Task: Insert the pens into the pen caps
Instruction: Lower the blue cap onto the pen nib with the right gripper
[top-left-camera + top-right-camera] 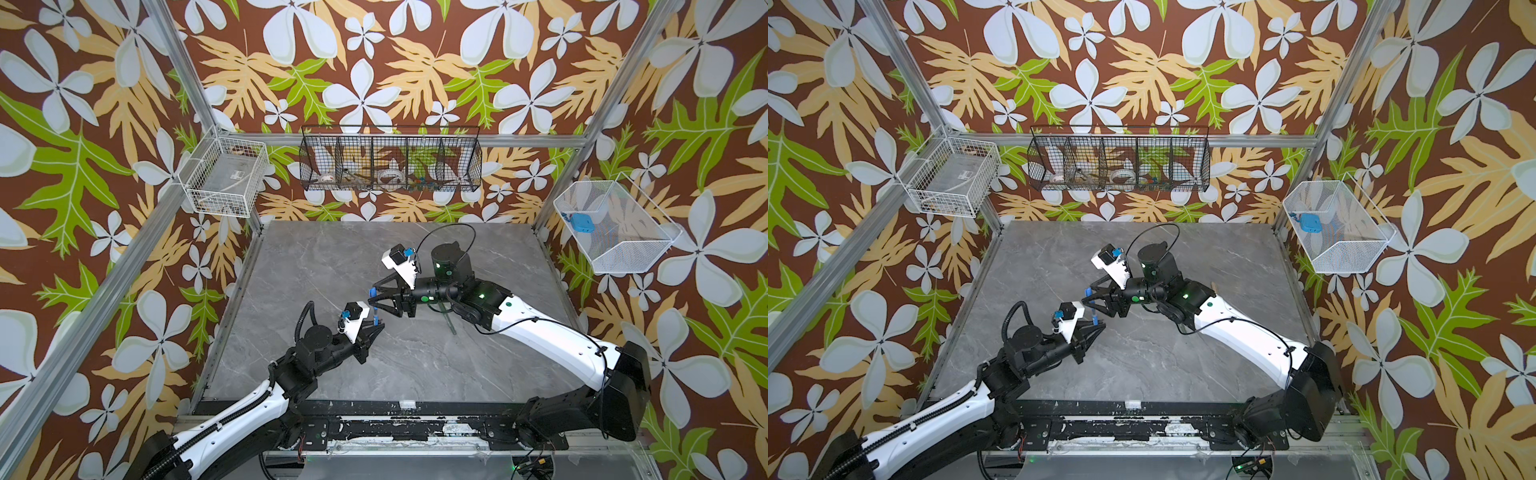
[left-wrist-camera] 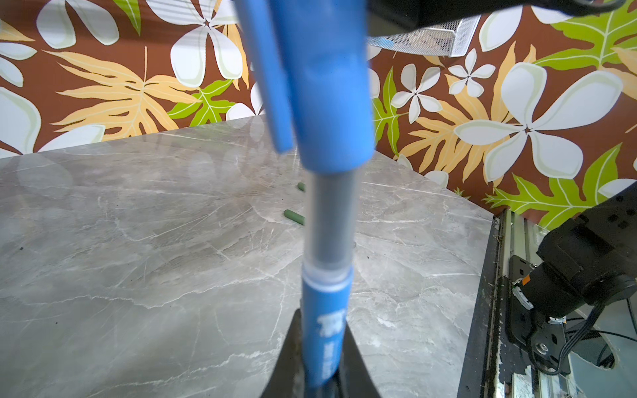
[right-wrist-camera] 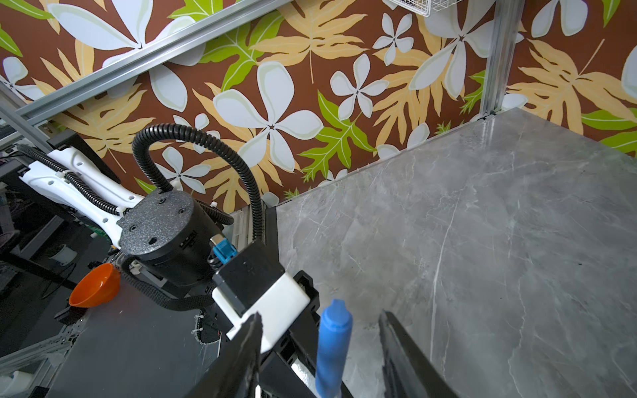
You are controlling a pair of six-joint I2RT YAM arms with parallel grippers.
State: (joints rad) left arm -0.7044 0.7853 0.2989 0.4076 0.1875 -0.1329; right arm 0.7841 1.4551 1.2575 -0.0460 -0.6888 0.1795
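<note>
Blue pen [image 2: 325, 327] clamped tight in the left gripper [image 2: 322, 374], held above the grey marble table [image 2: 138, 241]. Blue cap [image 2: 327, 86] sitting over its tip, a clear stretch of barrel showing below the rim. Right gripper [image 3: 320, 318] spread apart around that cap, gaps on both sides. Green pen [image 1: 449, 322] flat on the table under the right arm.

On the grey marble table [image 1: 332, 257], near its centre, the left gripper [image 1: 377, 327] pinches a blue pen [image 1: 376, 319]. At its 12 o'clock the right gripper [image 1: 374, 300] has its jaws spread. A dark green pen [image 1: 450, 322] lies at 3 o'clock, under the right arm [image 1: 540, 332].
</note>
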